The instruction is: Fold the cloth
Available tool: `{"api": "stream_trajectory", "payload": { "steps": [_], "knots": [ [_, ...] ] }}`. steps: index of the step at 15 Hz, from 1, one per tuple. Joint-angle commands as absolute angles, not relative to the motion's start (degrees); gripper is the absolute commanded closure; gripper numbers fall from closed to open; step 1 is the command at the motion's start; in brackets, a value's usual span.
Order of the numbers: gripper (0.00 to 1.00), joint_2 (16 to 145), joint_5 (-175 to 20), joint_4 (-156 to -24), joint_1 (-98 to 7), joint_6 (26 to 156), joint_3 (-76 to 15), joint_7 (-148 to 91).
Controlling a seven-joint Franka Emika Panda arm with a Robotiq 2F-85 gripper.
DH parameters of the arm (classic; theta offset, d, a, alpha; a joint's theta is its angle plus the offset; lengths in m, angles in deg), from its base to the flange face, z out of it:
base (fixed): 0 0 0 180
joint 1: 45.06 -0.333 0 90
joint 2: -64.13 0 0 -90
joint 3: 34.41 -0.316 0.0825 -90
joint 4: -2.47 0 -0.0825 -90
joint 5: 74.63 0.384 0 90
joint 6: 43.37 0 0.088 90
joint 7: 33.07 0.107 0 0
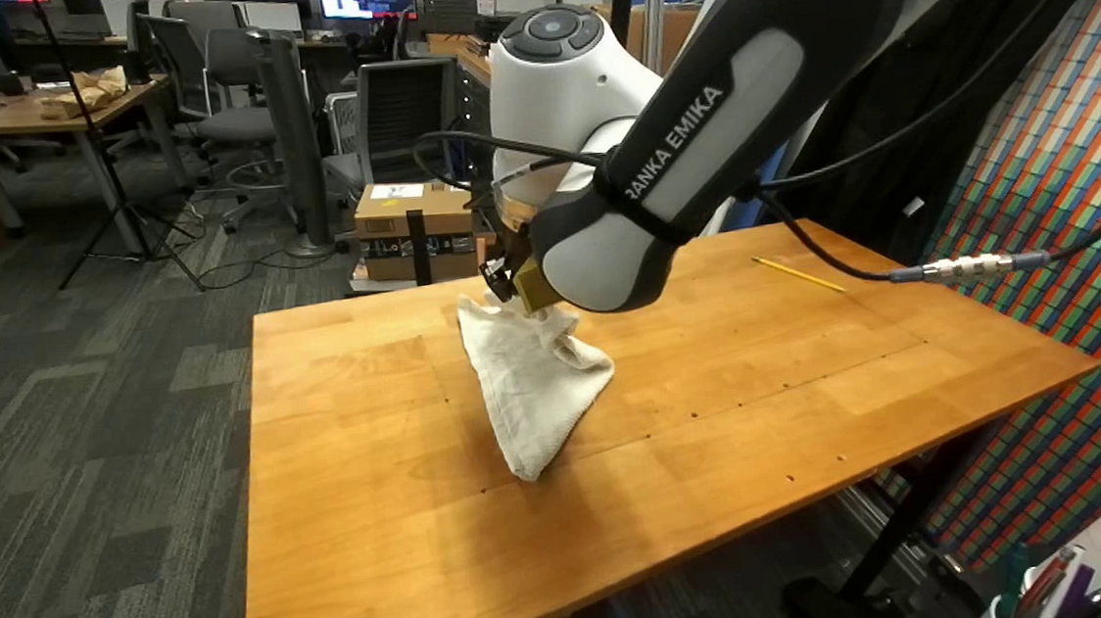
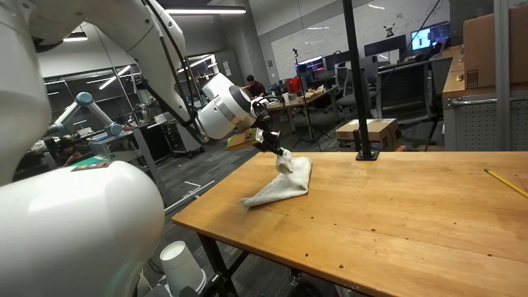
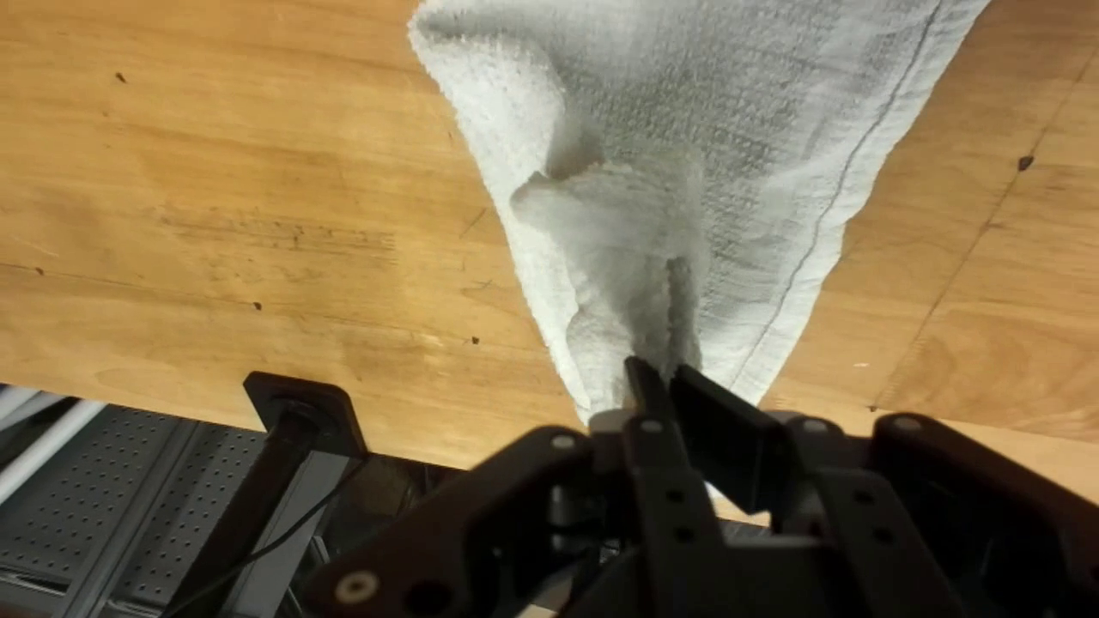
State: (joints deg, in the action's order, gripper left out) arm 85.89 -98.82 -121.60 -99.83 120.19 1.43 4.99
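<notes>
White arm (image 2: 123,24) at the left in an exterior view, extended over a wooden table (image 2: 412,198). Next, rightward: off-white cloth (image 2: 284,187) on the table, roughly triangular, its pointed end toward the left. Gripper (image 3: 659,369) slants down over it, fingers pinched together on a gathered fold (image 3: 631,227); the fold stands raised to the tips while most of the remaining fabric lies on the wood. Number of layers in the pinch: cannot tell, the fingertips being dark and covering the spot. Further right, black post (image 2: 358,82) fixed at the table's edge. Last, yellow pencil (image 2: 506,182) on the wood, well apart from the cloth.
</notes>
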Motion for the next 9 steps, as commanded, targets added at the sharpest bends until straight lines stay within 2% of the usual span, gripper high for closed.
{"api": "stream_trajectory", "payload": {
  "steps": [1, 9],
  "knots": [
    [0.93, 80.93, -104.83, -125.92, -100.2, 119.49, 1.37, 10.6],
    [0.93, 77.08, -108.41, -134.26, -107.82, 118.82, 3.84, 16.69]
  ]
}}
